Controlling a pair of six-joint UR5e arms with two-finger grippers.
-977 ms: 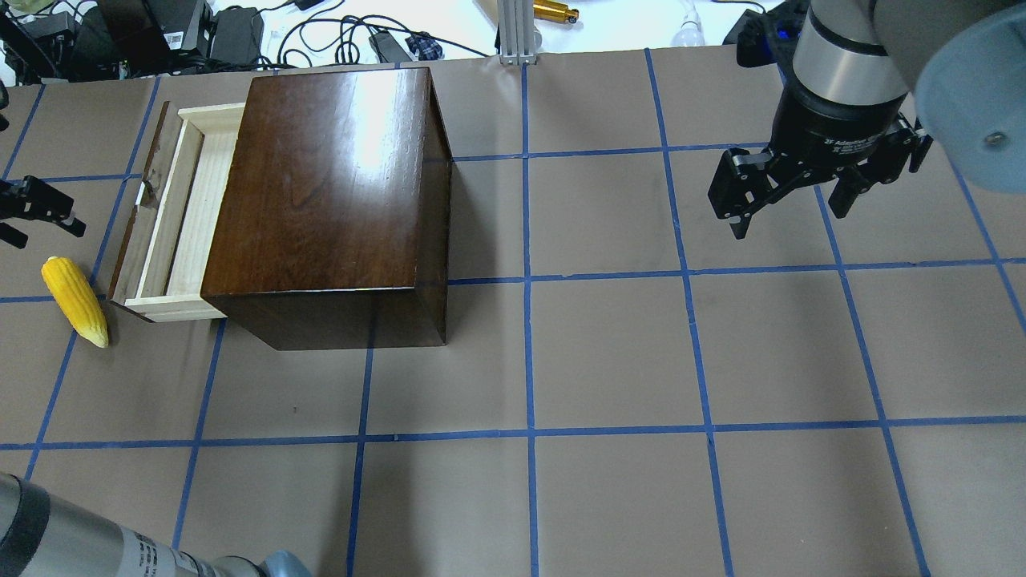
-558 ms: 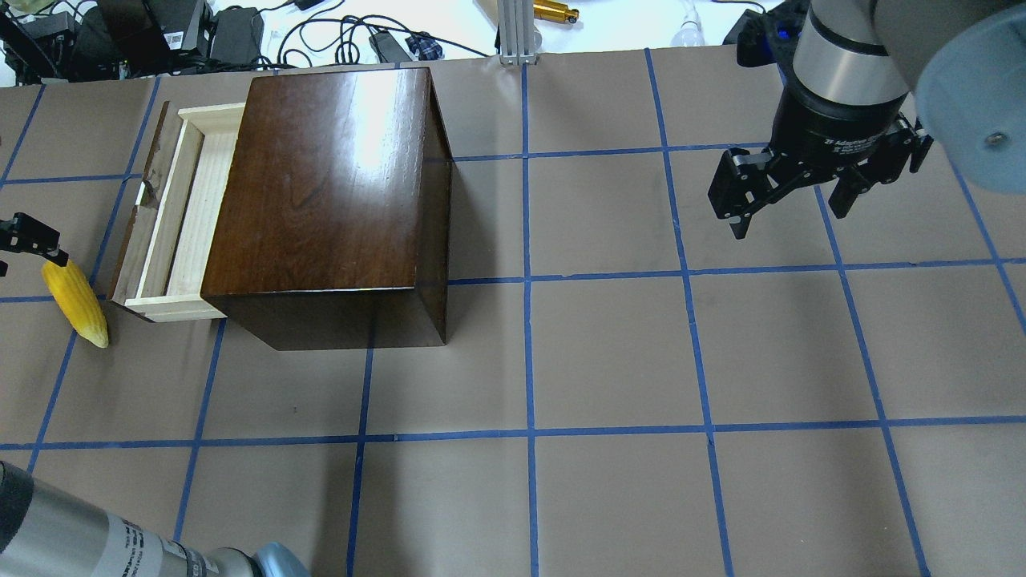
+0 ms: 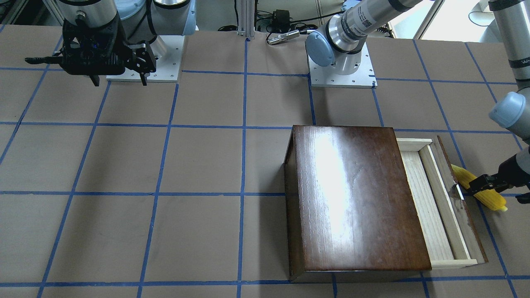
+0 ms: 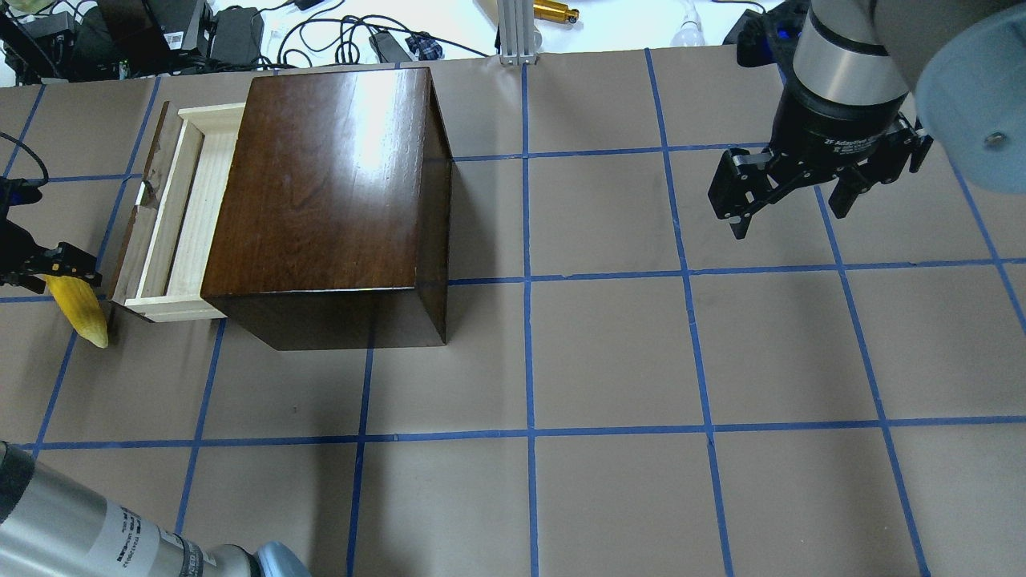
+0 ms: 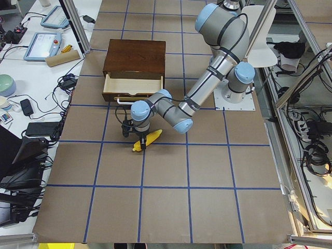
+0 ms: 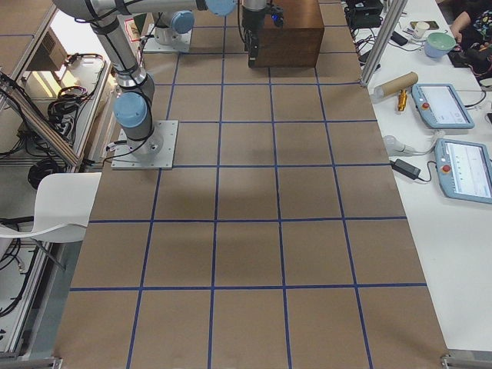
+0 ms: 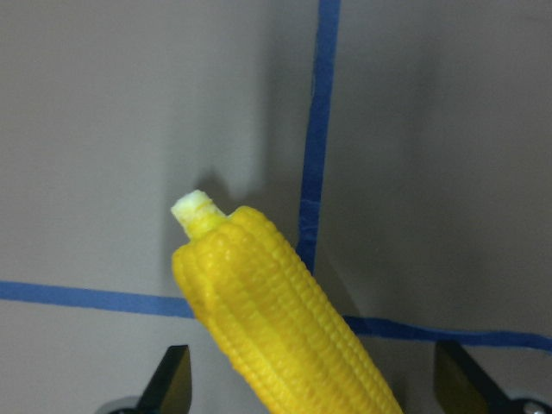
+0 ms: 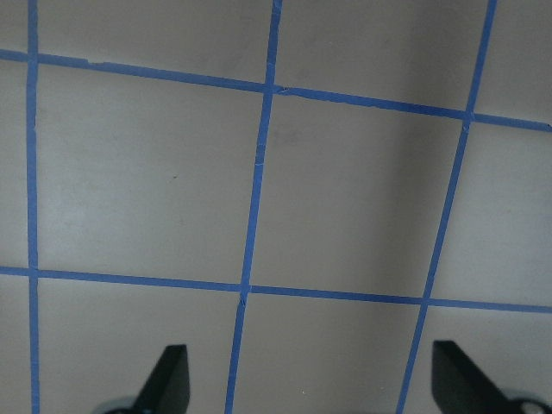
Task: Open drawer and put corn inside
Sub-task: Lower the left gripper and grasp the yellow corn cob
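Note:
The yellow corn (image 4: 84,312) lies on the table just left of the open drawer (image 4: 188,216), which is pulled part way out of the dark-brown box (image 4: 329,200). My left gripper (image 4: 48,274) is open and low over the corn's thick end. In the left wrist view the corn (image 7: 276,319) lies between the two spread fingertips (image 7: 172,384), stem tip pointing away. The front-facing view shows the same: the left gripper (image 3: 501,191) straddles the corn (image 3: 463,176) beside the drawer's front panel (image 3: 459,194). My right gripper (image 4: 789,208) is open and empty, high at the far right.
The drawer's metal knob (image 3: 458,191) sticks out close to the left gripper. Cables and power bricks (image 4: 200,36) lie past the table's far edge. An aluminium post (image 4: 517,32) stands at the back. Bare brown table with blue tape lines (image 4: 609,361) spreads right of the box.
My left gripper has moved from beside the drawer front down the view onto the corn and now straddles its thick end. The corn, drawer and right arm have not moved.

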